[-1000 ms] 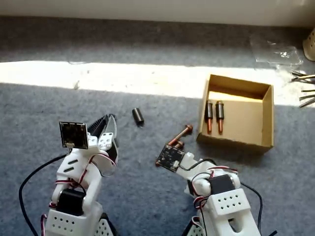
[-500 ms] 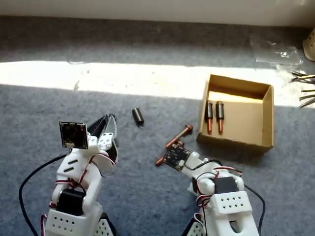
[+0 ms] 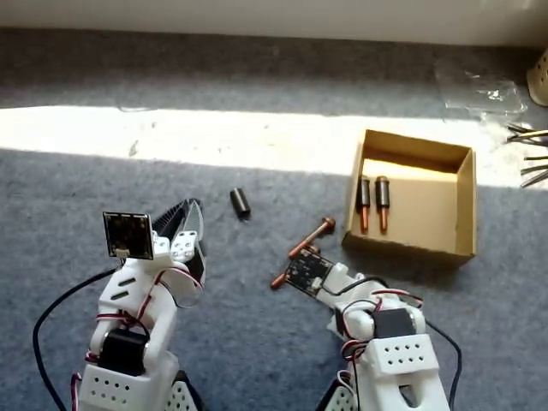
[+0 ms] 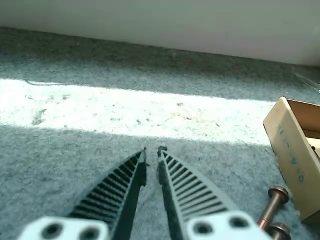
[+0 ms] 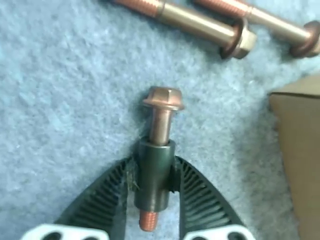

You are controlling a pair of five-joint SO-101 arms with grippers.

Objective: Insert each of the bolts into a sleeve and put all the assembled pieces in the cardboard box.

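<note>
My right gripper is shut on a black sleeve with a copper bolt through it, low over the carpet. Two loose copper bolts lie just beyond it. In the high view a loose bolt lies by the cardboard box, which holds two assembled pieces. A loose black sleeve lies to the right of my left gripper's tips. My left gripper is shut with nothing in it, above bare carpet.
The box's corner is close beside the held piece. A clear plastic bag and some metal rods lie at the far right. A sunlit strip crosses the grey carpet.
My right wrist has shifted slightly to the right and back, uncovering a copper end beside its camera board. The left arm has not moved.
</note>
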